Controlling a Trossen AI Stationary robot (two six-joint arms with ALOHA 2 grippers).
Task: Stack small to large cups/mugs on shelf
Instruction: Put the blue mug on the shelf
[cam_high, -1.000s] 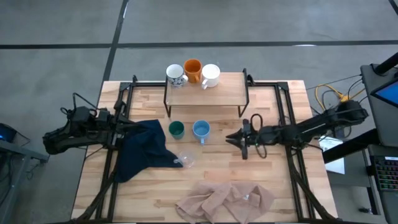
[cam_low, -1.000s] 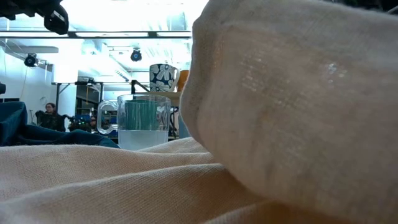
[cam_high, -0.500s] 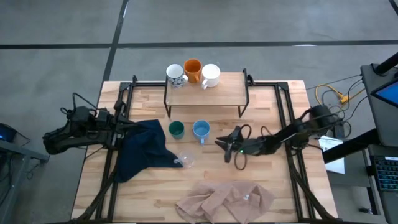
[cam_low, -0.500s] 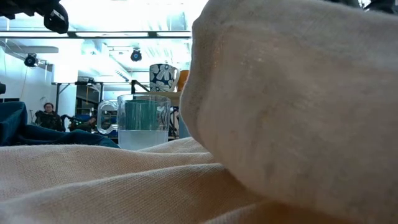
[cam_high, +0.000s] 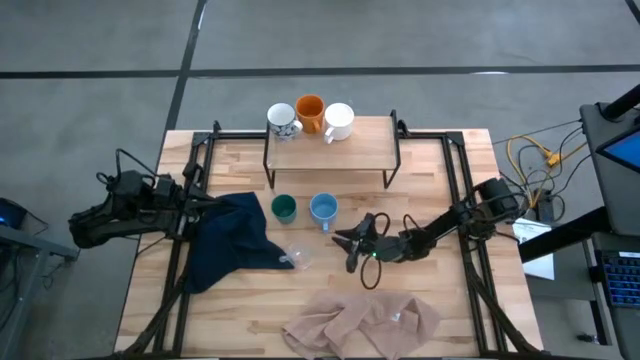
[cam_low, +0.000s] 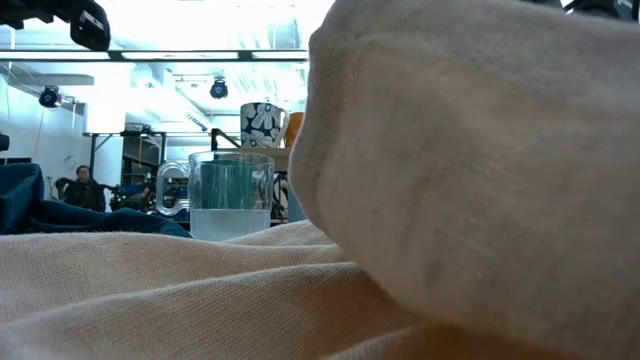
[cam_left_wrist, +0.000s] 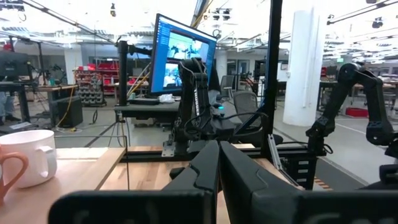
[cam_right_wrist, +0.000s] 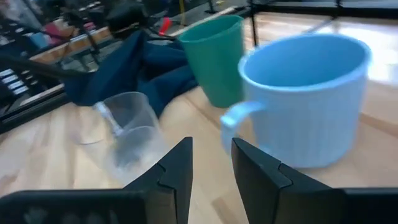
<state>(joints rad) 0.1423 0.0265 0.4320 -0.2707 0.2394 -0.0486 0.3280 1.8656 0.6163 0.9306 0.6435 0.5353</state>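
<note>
Three mugs stand on the shelf (cam_high: 340, 148) at the table's far side: a white one with a dark pattern (cam_high: 283, 121), an orange one (cam_high: 310, 113) and a plain white one (cam_high: 339, 121). On the table in front of the shelf stand a dark green mug (cam_high: 284, 208) and a light blue mug (cam_high: 323, 209). A clear glass cup (cam_high: 297, 256) stands nearer. My right gripper (cam_high: 350, 246) is low over the table, just right of the light blue mug, open, with the mug's handle (cam_right_wrist: 238, 118) ahead of its fingers. My left gripper (cam_left_wrist: 219, 167) waits shut at the table's left.
A dark blue cloth (cam_high: 230, 240) lies left of the glass cup and green mug. A crumpled beige cloth (cam_high: 365, 322) lies at the near edge and fills most of the low view. Black rails (cam_high: 462, 200) run along the table's sides.
My right gripper has moved toward the table's left and a little toward its near edge, sinking lower and coming close to the light blue mug. The mugs and cloths have stayed where they were.
</note>
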